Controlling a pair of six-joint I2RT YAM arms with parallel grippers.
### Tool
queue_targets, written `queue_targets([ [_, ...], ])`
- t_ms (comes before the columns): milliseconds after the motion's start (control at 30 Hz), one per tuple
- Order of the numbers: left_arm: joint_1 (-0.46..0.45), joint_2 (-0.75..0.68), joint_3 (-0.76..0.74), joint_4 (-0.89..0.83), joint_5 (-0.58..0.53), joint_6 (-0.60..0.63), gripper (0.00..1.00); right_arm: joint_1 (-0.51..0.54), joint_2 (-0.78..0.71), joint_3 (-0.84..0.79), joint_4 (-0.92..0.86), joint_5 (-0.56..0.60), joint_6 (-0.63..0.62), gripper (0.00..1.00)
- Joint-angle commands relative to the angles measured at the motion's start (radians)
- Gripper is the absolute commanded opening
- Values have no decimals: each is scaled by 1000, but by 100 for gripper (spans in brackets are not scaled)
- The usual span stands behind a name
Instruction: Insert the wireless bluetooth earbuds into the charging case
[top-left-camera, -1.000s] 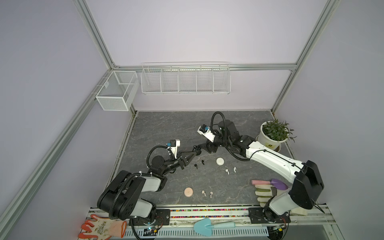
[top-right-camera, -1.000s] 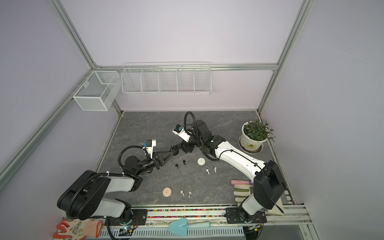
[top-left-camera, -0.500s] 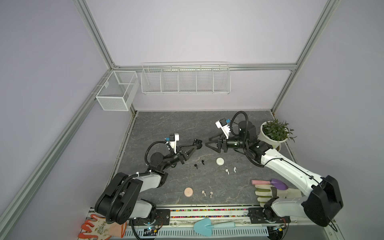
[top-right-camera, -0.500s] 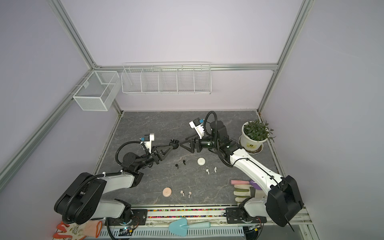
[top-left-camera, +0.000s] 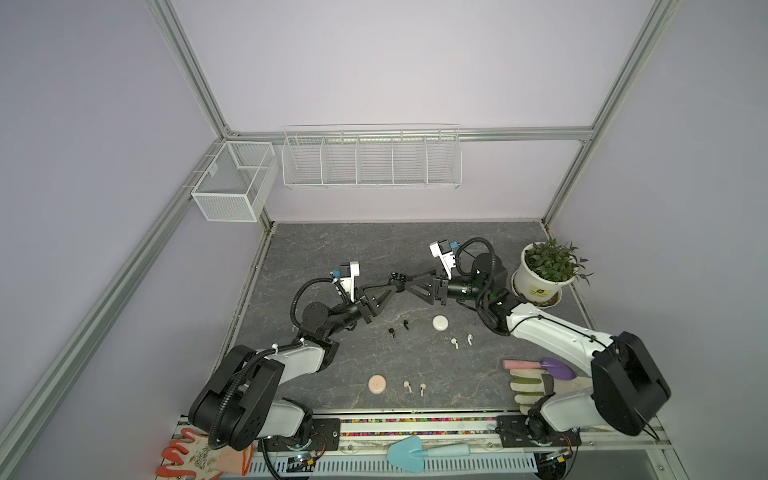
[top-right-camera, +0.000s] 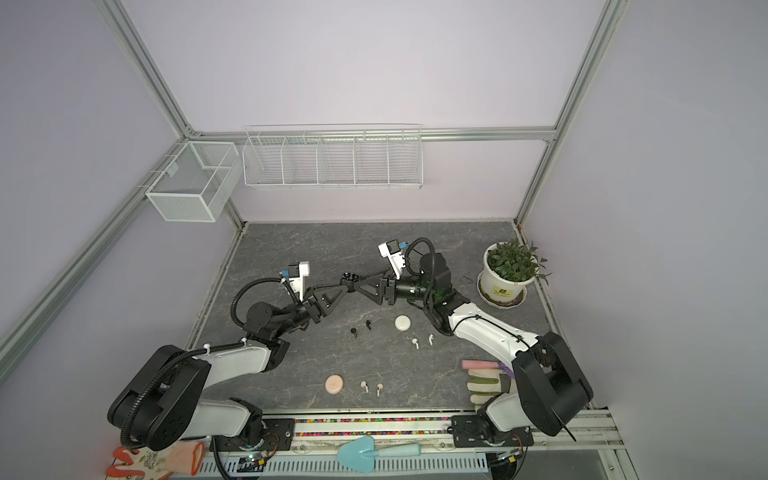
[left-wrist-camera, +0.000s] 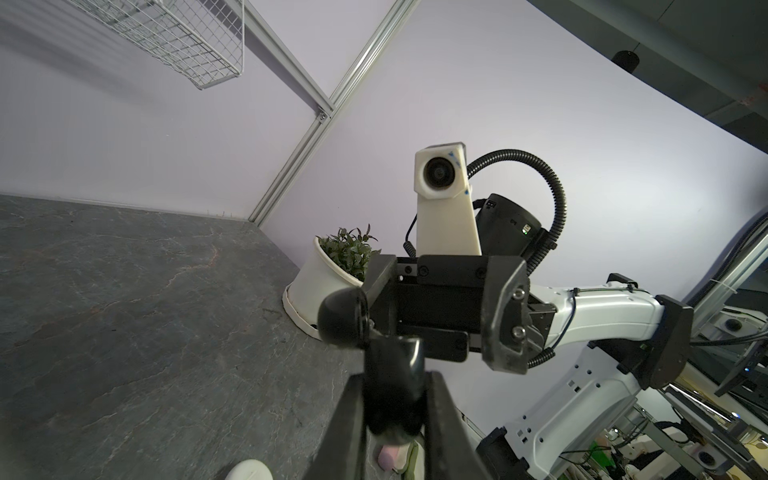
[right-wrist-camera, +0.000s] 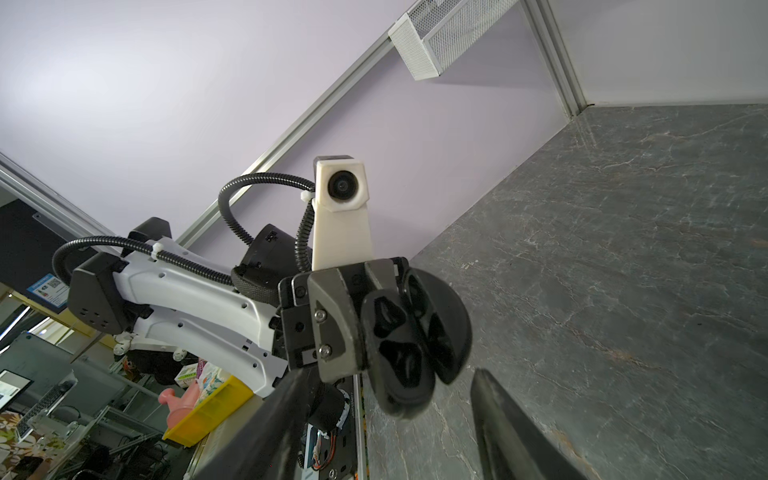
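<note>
Your left gripper (top-left-camera: 393, 286) is clamped on the open black charging case (top-left-camera: 397, 277) above the worktop (top-left-camera: 332, 249), your right gripper (top-left-camera: 409, 285) gapes empty beside it, black earbuds (top-left-camera: 405, 323) lie below, and one nudge could twist that case loose.

— Left arm?
— Stretched low toward centre, left gripper (top-left-camera: 392, 286) fingers clamped on the black charging case (top-left-camera: 397, 277).
— Right?
— Right gripper (top-left-camera: 406, 284) facing it tip to tip, fingers spread apart.

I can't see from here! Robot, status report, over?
Left tool shut on open black case, held up. Right tool open, close to it. Six buds on table, none in. Nothing in the way.
</note>
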Motion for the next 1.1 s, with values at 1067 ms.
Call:
queue_targets([
  [1067,-19,-47,6,44,-57,-26,0,36,123,23,321,-35,172,41],
])
